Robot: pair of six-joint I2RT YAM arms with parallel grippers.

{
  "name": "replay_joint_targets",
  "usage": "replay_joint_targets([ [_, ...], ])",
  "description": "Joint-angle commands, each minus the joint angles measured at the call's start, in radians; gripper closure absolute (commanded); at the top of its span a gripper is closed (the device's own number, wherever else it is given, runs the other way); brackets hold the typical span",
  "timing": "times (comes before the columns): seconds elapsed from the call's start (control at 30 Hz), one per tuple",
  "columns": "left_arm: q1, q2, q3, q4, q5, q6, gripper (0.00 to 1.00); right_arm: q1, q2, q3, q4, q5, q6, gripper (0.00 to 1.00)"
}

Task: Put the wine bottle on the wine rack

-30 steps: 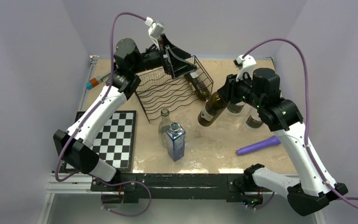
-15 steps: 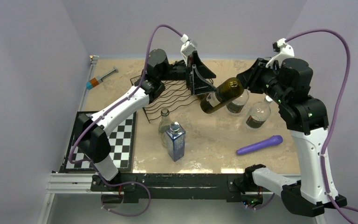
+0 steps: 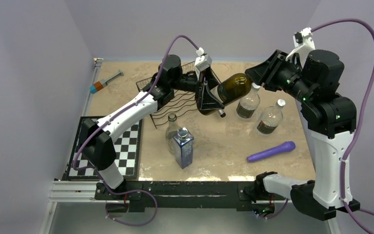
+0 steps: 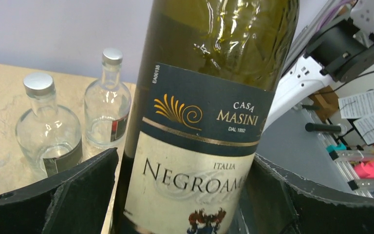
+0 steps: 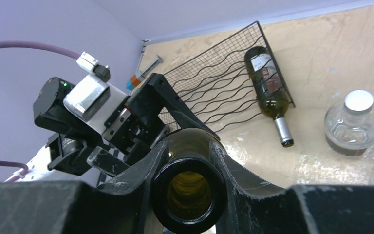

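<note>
A syringe point(image 3: 106, 81) lies at the far left of the table point(image 3: 224, 146), a checkered mat point(image 3: 121, 151) at the near left. A blue bottle point(image 3: 183, 147) stands just before an open bottle point(image 3: 172, 126). Two capped bottles point(image 3: 248, 102) stand near a purple stick point(image 3: 271, 151)

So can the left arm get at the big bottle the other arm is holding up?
Looks like yes. The left fingers sit on either side of the wine bottle, at its label, with nothing between. The right fingers hold only its neck. The left ones aren't squeezing.
</note>
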Motion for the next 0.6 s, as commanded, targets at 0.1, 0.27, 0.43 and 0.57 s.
replay_joint_targets([
  [0.1, -0.006, -0.010, -0.007, -0.082, 0.064, 0.135, 0.01, 0.000, 0.002, 0.025, 0.164, -0.138, 0.200, 1.00],
  [0.27, -0.006, -0.012, 0.002, -0.132, 0.059, 0.184, 0.01, 0.001, -0.004, 0.002, 0.242, -0.156, 0.247, 1.00],
  [0.43, -0.005, -0.017, 0.025, -0.213, 0.043, 0.245, 0.02, 0.001, 0.006, -0.002, 0.261, -0.178, 0.258, 1.00],
  [0.57, -0.006, -0.016, 0.048, -0.286, -0.003, 0.278, 0.22, 0.001, 0.009, -0.010, 0.278, -0.194, 0.261, 1.00],
])
